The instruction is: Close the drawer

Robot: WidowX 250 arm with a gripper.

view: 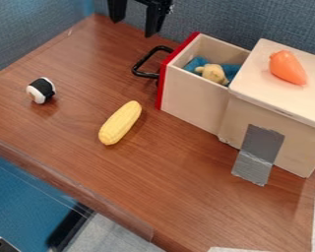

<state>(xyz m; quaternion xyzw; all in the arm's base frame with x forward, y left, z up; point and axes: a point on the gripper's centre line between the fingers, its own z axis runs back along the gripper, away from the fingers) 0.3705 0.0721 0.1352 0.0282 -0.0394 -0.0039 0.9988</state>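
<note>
- We found the gripper empty, its two fingers parted, above the tabletop.
- Just below it in our view, we saw the black handle, a stiff loop that looked easy to hook but was better suited to pulling.
- Below and to the right of the gripper, beyond the handle, we located the drawer, standing open from its cabinet.
- We judged the drawer light, rigid and unlikely to break, its wood smooth enough to slide under a steady push.
- We favored no grasp at all: closed fingertips against the middle of the red front, pressing straight toward the cabinet. We expected an off-center shove to twist and jam it.
- Inside, we noted a blue cloth and a yellowish toy, seemingly soft, light cargo.
- Farther right, we took the gray tape for an anchor that would help the cabinet resist the push.
</note>
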